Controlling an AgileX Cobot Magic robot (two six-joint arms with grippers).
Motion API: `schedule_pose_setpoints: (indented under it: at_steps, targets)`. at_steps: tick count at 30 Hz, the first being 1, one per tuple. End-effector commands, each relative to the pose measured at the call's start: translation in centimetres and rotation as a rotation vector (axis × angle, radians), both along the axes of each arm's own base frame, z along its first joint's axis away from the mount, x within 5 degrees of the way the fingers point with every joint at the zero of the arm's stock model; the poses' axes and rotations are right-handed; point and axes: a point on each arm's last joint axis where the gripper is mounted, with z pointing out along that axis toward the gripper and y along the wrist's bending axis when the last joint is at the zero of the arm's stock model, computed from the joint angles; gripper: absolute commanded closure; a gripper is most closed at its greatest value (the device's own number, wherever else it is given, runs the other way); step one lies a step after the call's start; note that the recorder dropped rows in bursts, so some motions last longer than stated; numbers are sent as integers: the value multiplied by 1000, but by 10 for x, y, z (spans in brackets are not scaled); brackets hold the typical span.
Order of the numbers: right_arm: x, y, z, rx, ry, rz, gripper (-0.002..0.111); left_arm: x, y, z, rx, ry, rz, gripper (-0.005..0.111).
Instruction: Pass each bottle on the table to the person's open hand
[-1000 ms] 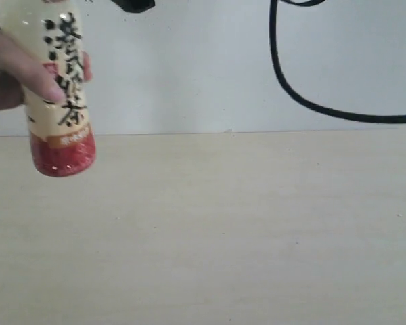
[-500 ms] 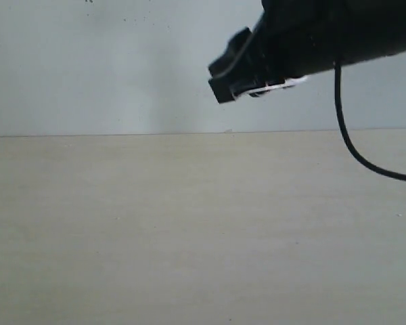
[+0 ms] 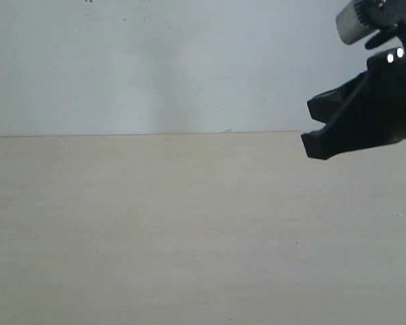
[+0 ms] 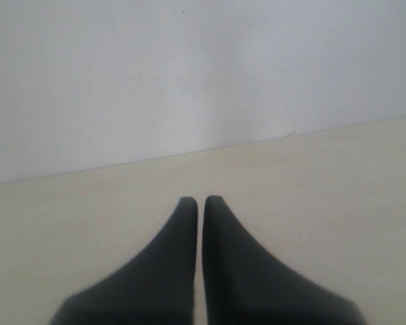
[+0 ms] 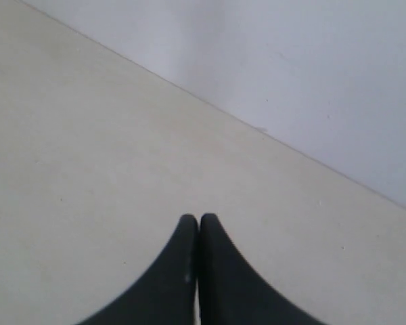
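No bottle and no hand show in any view. The pale beige table (image 3: 189,223) lies bare. My right gripper (image 3: 312,128) hangs dark above the table's far right part, pointing left. In its own wrist view the right gripper (image 5: 198,218) has its two black fingers pressed together, shut on nothing, over bare table (image 5: 88,135). My left gripper (image 4: 200,200) is out of the exterior view. In the left wrist view its fingers stand together with only a hairline slit, nothing held, above the table (image 4: 325,176).
A plain white wall (image 3: 155,68) rises behind the table's far edge. It also fills the upper part of both wrist views. A pale cylindrical part of the right arm (image 3: 355,24) shows at the top right corner.
A second ago a hand held the tea-labelled bottle at the left edge; hand and bottle are gone. The right arm crossed the upper view and now sits lower at the right edge.
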Motion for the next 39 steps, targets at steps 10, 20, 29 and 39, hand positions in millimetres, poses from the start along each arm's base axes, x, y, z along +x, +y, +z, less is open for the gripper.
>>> schedule_pose_setpoints:
  at_steps: [10, 20, 29, 39]
  targets:
    - [-13, -19, -61, 14, 5, -135, 108, 0, 0, -1, 1, 2, 1, 103]
    - [-13, -19, -61, 14, 5, -135, 108, 0, 0, -1, 1, 2, 1, 103]
    - [-28, -54, -63, 151, 144, -304, 108, 0, 0, -1, 1, 2, 1, 103]
    - [-96, -122, -89, 208, -12, -701, 108, 0, 0, -1, 1, 2, 1, 103]
